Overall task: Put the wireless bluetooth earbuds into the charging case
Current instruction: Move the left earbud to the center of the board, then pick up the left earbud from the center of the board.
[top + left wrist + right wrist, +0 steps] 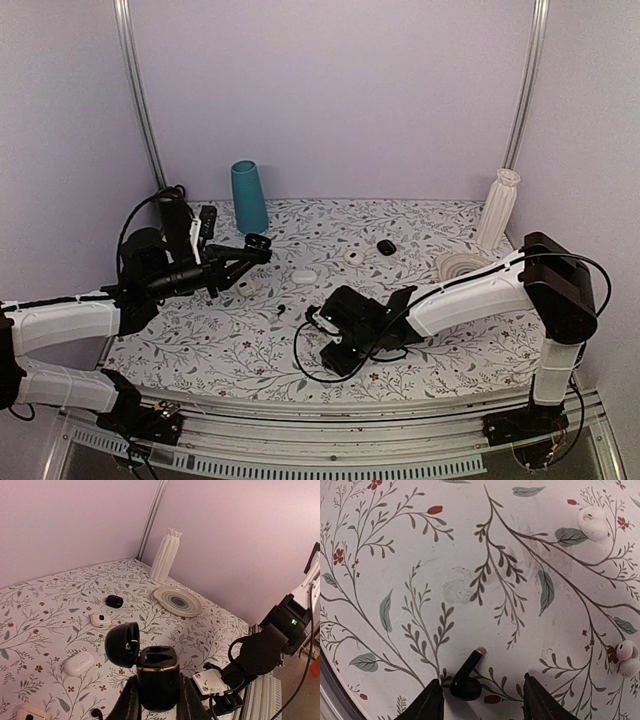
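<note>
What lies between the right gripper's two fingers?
A black earbud lies on the table between the open right gripper's fingers, nearer one finger, not yet gripped. The right wrist view shows it.

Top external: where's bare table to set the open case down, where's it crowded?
Free: the back strip of table between teal cup and white vase; the near-left patch between left arm and right hand. Crowded: the middle row, with white cases, black oval lump and plate. The left hand holds the charging case.
</note>
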Tool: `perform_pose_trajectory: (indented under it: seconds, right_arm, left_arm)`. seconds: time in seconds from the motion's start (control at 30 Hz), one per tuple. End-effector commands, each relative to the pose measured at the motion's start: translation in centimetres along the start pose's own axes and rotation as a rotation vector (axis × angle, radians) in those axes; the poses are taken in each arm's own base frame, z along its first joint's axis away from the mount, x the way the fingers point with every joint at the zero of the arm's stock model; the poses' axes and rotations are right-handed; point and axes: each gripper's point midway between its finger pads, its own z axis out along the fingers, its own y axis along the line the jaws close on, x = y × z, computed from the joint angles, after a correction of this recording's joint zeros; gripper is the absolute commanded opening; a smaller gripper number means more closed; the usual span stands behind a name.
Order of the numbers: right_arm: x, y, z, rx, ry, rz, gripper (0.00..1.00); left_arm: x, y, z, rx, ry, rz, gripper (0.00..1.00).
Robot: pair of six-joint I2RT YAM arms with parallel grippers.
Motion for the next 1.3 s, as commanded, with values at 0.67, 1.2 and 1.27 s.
perform_pose_trajectory:
  seconds: [0.67,1.2,1.27]
  right_arm:
    - [-0.4,0.0,-2.4,-0.047,-0.141,0.249,0.55]
    - [1.7,-0.2,-0.6,0.086,-0.046,0.252,0.48]
    - [1.8,0.0,-0.4,0.096,-0.031,0.246,0.46]
  left_arm:
    - [-0.9,-0.4,-0.4,-0.014,-0.026,0.034,0.00]
    - [-1.1,-0.3,-0.5,-0.027,-0.031,0.035,0.00]
    - [-1.1,-0.3,-0.5,-0.030,-0.032,0.035,0.00]
